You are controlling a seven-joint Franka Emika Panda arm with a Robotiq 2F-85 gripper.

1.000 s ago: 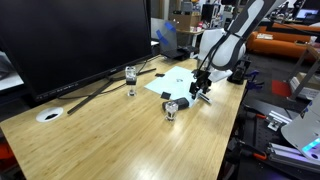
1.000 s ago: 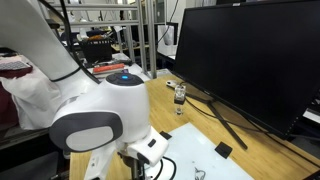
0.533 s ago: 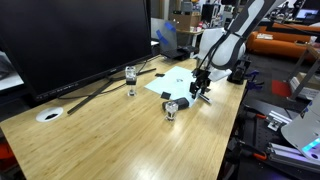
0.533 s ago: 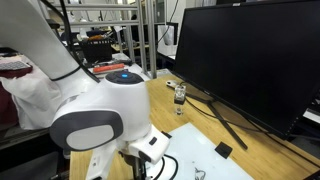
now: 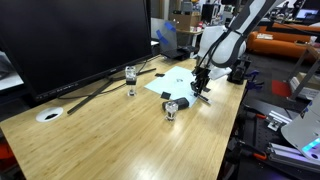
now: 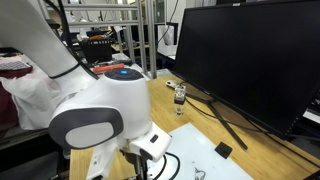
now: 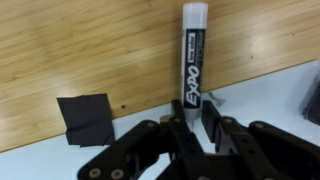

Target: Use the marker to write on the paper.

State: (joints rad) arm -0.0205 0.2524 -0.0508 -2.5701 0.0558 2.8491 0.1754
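The black jaws, at the lower centre of the wrist view, are closing on a black-and-white Expo marker with a white end [image 7: 193, 50], which stands upright in the middle of the frame. Under it, the flat white rectangular paper [image 7: 275, 105] fills the lower part of the picture, with a black tape square [image 7: 85, 118] on its edge at lower left. In an exterior view the paper [image 5: 170, 82] lies right of centre on the light wooden desk [image 5: 120, 140], under the arm.

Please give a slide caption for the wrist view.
Gripper closing on a marker, beside the paper's black corner piece.
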